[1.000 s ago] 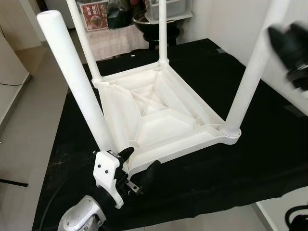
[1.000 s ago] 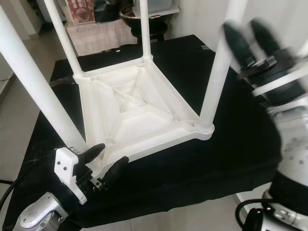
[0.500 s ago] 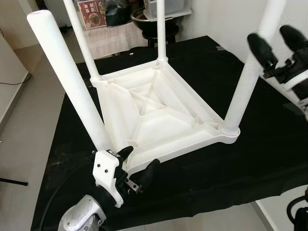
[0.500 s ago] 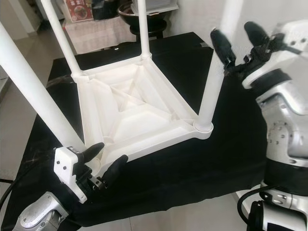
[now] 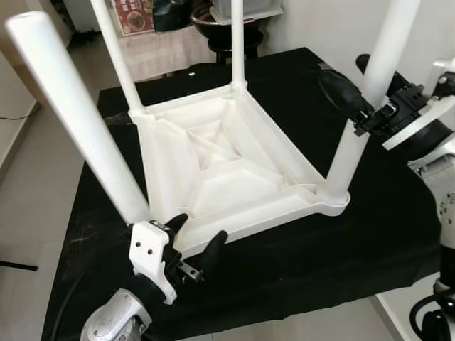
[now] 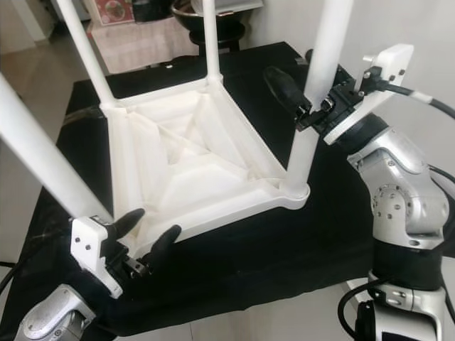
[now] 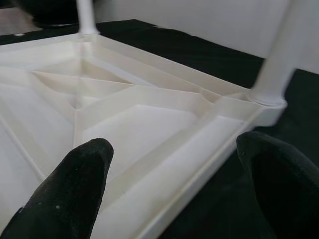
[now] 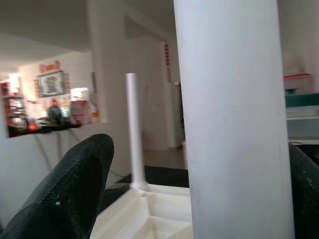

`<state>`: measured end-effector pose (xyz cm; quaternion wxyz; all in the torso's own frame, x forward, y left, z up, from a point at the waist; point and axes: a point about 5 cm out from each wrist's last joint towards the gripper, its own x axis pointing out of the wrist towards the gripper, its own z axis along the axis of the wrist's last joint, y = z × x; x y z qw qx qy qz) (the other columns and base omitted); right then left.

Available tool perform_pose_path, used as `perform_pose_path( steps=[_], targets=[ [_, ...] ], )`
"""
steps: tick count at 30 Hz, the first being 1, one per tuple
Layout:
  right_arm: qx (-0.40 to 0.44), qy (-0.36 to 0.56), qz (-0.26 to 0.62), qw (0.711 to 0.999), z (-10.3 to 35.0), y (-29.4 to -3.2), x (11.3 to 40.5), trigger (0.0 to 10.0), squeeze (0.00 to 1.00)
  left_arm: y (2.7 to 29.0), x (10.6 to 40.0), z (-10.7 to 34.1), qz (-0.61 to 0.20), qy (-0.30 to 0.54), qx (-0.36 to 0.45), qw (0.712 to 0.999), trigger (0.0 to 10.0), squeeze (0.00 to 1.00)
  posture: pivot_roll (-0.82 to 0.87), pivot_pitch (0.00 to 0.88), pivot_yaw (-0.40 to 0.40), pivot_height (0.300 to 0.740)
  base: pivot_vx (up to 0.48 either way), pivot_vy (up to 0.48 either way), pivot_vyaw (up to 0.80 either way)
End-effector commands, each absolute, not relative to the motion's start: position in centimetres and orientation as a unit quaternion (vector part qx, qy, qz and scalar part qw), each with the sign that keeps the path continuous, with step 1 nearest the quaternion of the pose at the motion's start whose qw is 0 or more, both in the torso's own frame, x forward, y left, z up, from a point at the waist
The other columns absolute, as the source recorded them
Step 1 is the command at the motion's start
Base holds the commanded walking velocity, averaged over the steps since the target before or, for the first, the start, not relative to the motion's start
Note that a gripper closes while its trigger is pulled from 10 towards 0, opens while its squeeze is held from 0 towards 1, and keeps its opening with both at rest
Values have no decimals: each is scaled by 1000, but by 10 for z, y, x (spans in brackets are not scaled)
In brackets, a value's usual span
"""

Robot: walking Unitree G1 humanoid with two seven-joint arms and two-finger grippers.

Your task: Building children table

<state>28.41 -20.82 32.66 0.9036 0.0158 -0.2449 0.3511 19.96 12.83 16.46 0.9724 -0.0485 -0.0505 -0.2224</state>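
A white plastic children's table (image 5: 227,163) lies upside down on a black cloth, with its legs pointing up. My left gripper (image 5: 197,231) is open at the near left corner, below the near left leg (image 5: 78,121). One of its fingers is inside the rim and the other outside, as the left wrist view shows around the rim (image 7: 174,169). My right gripper (image 6: 291,64) is open, its two fingers on either side of the near right leg (image 5: 370,92). That leg (image 8: 229,124) stands close between the fingers in the right wrist view. Two far legs (image 5: 237,42) stand upright.
The black cloth (image 5: 398,234) covers a low surface whose front edge is just before me. Bare floor (image 5: 28,213) lies to the left. A dark pot on a stand (image 6: 213,18) and a red poster (image 5: 138,14) are at the back. A white wall is on the right.
My right gripper has come in from the right and now straddles the near right leg. The view has shifted slightly. The left gripper stays open at the near left corner.
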Motion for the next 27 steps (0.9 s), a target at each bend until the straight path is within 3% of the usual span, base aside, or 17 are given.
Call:
perform_pose_path(
  steps=[1,10,13,27],
  targets=[
    [14,-243,400,884,328,-192,279,10000,0,133,199,160,-209,-40,-39,976,10000,0,-91,138,42,740,0,0,0],
    [-32,-221,341,913,321,-198,293,10000,0,134,200,160,-208,-41,-37,977,10000,0,-94,135,39,740,0,0,0],
    [-39,-217,263,939,332,-211,308,10000,0,134,200,160,-205,-41,-38,977,10000,0,-96,133,37,740,0,0,0],
    [-53,-207,251,944,347,-209,312,10000,0,133,201,158,-195,-40,-43,979,10000,0,-117,136,18,740,0,0,0]
  ],
)
